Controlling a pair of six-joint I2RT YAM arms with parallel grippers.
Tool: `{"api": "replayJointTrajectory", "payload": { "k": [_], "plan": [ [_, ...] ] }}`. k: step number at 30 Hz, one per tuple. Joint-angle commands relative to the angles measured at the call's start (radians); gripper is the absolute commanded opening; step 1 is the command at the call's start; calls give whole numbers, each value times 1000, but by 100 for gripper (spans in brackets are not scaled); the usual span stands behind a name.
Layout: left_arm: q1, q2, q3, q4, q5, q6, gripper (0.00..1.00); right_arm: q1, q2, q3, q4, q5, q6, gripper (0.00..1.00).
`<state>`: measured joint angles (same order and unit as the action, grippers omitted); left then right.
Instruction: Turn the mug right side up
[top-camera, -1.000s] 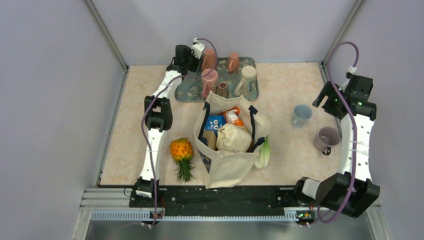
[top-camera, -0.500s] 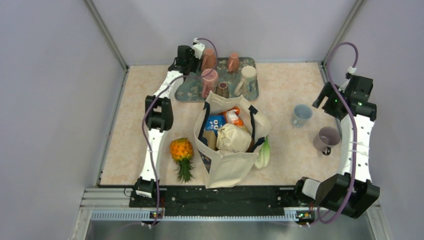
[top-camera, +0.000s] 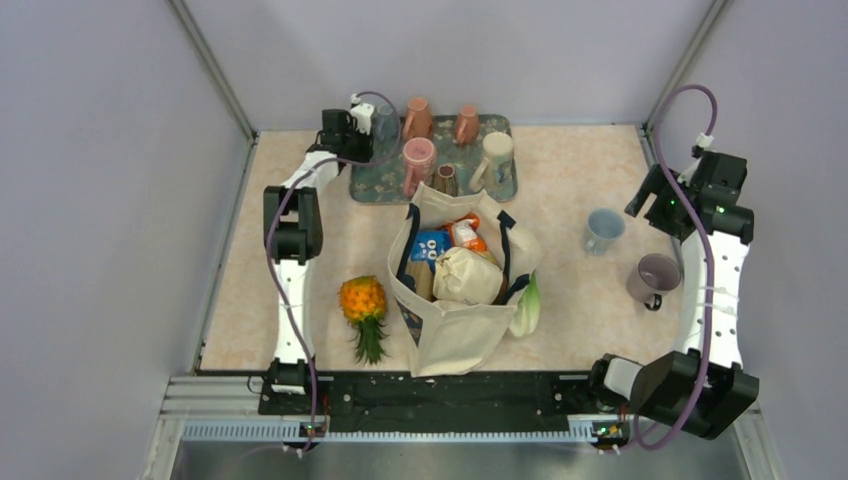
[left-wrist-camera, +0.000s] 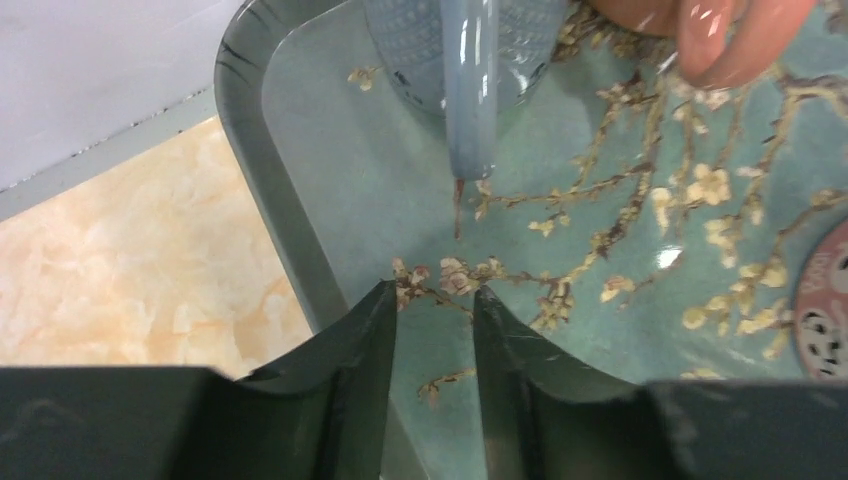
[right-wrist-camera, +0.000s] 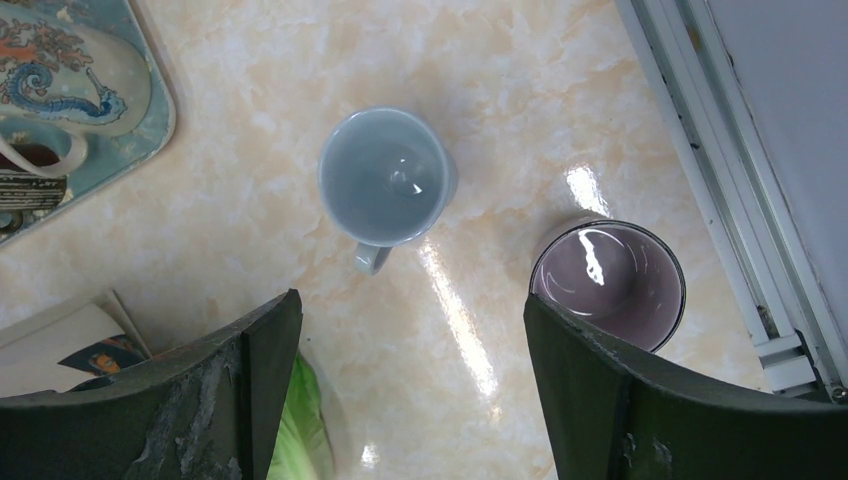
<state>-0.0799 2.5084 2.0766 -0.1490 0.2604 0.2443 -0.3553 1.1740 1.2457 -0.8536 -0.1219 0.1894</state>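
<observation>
Mugs crowd the tray (top-camera: 372, 182) at the table's 12 o'clock. The grey-blue mug (top-camera: 386, 118) stands on the tray's 10 o'clock corner, with a pink mug (top-camera: 417, 117) just beside it at 3 o'clock. I cannot tell whether the grey-blue one sits mouth up or mouth down. The left gripper (left-wrist-camera: 435, 295) hovers low over the tray at the mug's 9 o'clock, near it but not touching. Its fingers are parted by only a narrow slot with nothing in it. In the wrist view the handle points straight at that slot. Over at the table's 3 o'clock the right gripper (right-wrist-camera: 410, 298) hangs with its fingers spread wide and empty. It is above a pale blue mug (right-wrist-camera: 385, 175) and a purple mug (right-wrist-camera: 607, 285), both mouth up. A full bag (top-camera: 455, 300) stands mid-table, with a pineapple (top-camera: 363, 300) at its 9 o'clock.
</observation>
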Motion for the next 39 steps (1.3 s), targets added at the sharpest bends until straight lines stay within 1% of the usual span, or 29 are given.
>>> {"api": "replayJointTrajectory", "payload": {
  "k": [1, 3, 5, 10, 12, 15, 19, 20, 23, 28, 33, 36, 39],
  "plan": [
    [9, -80, 29, 99, 124, -7, 45, 5, -34, 27, 14, 5, -14, 82],
    [17, -27, 130, 28, 169, -27, 55, 6, -33, 29, 14, 5, -14, 82],
    [16, 27, 223, -30, 182, -27, 57, 4, -30, 32, 14, 4, -13, 82],
    [0, 111, 323, -48, 121, -36, 58, 5, -27, 38, 14, 7, -14, 82],
    [-10, 133, 365, -53, 95, -32, 56, 5, -24, 42, 14, 8, -13, 82],
    [-33, 141, 376, -40, 53, -18, 54, 5, -20, 50, 13, 8, -9, 82],
    [-38, 148, 399, -92, 49, -36, 54, 5, -23, 56, 9, 10, -11, 82],
    [-40, 148, 403, -99, 32, -42, 53, 5, -26, 56, 7, 15, -14, 82],
    [-47, 153, 416, -129, -17, -54, 46, 6, -26, 52, 5, 18, -16, 82],
    [-68, 152, 422, -172, -42, -42, 41, 6, -17, 59, 2, 16, -13, 82],
    [-70, 160, 422, -119, -95, -45, 37, 4, -17, 63, -7, 23, -14, 82],
    [-65, 162, 422, -96, -66, -33, 29, 5, -17, 68, -15, 27, -22, 82],
    [-59, 152, 402, -85, -35, -32, 17, 5, -19, 84, -24, 38, -33, 82]
  ]
}}
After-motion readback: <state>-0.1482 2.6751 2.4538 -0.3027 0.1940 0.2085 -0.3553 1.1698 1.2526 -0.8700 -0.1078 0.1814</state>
